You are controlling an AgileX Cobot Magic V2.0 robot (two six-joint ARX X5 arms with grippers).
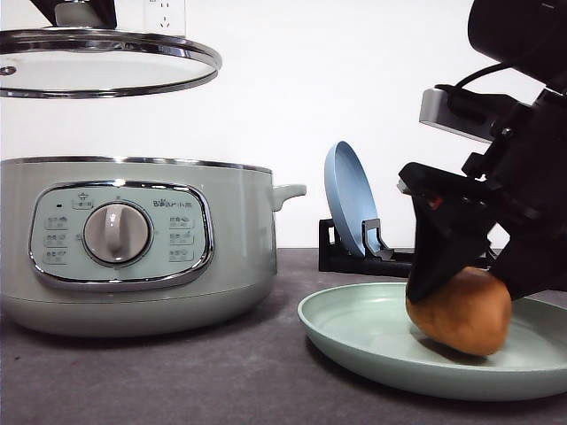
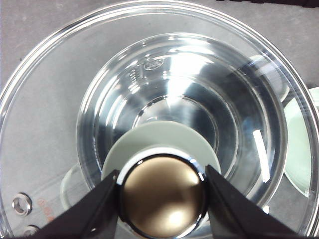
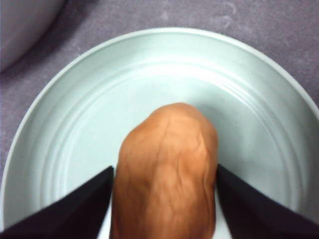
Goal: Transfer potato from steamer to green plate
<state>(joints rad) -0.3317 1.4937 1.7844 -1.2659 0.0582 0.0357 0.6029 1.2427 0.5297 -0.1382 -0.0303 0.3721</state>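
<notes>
Right gripper (image 1: 447, 288), lower right of the front frame: fingers pinch the potato (image 1: 462, 310), which sits low over the green plate (image 1: 354, 332); contact with the plate surface cannot be judged. In the right wrist view the potato (image 3: 167, 169) lies between both dark fingers (image 3: 70, 209), plate (image 3: 75, 114) beneath. Left gripper (image 2: 162, 191) is clamped on the lid knob (image 2: 162, 196). Glass lid (image 1: 97, 62) hangs at upper left, well above the open steamer (image 1: 133, 248). Blue plate (image 1: 350, 199) stands upright in a black rack (image 1: 341, 252) behind.
</notes>
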